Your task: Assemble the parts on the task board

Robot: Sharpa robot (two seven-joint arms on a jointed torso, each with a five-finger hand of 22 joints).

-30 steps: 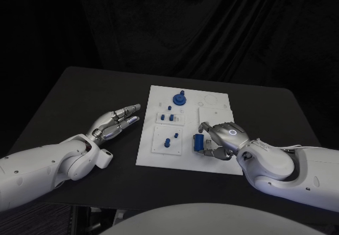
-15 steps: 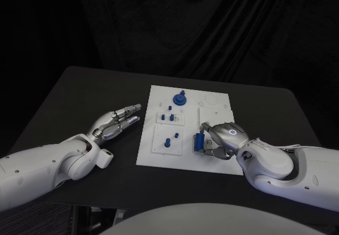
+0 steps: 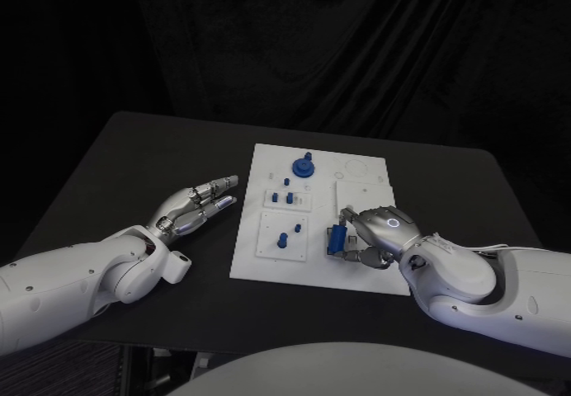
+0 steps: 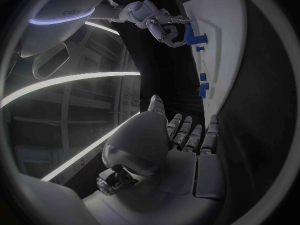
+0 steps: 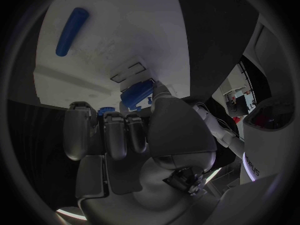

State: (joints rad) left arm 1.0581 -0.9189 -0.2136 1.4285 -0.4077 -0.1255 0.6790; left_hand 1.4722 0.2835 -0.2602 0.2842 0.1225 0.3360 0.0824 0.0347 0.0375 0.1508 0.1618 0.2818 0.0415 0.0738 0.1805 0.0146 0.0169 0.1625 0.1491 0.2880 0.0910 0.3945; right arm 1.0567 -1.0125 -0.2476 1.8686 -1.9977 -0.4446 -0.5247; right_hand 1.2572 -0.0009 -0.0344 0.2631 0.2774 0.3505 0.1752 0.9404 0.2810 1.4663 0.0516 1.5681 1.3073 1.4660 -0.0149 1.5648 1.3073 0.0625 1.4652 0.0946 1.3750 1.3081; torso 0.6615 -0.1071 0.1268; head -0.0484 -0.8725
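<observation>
The white task board (image 3: 357, 186) lies mid-table. My right hand (image 3: 375, 231) is over its near right part and pinches an upright blue block (image 3: 337, 240) between thumb and fingers. The thumb touches that block (image 5: 137, 93) in the right wrist view, where a long blue peg (image 5: 71, 31) lies farther out on the board (image 5: 125, 30). A round blue knob part (image 3: 302, 167) stands at the far end, with small blue pegs (image 3: 283, 198) and another blue peg (image 3: 282, 240) on the left side. My left hand (image 3: 196, 204) is left of the board, fingers straight and apart, holding nothing.
The black table (image 3: 143, 165) extends around the board, with bare surface to the left, right and far side. The left wrist view shows my left hand (image 4: 181, 140), the board's edge (image 4: 219, 40), the right hand (image 4: 153, 17) and the blue block (image 4: 189, 32).
The right hand's fingers have shifted slightly on the blue block, which stays almost in place. The left hand has not moved.
</observation>
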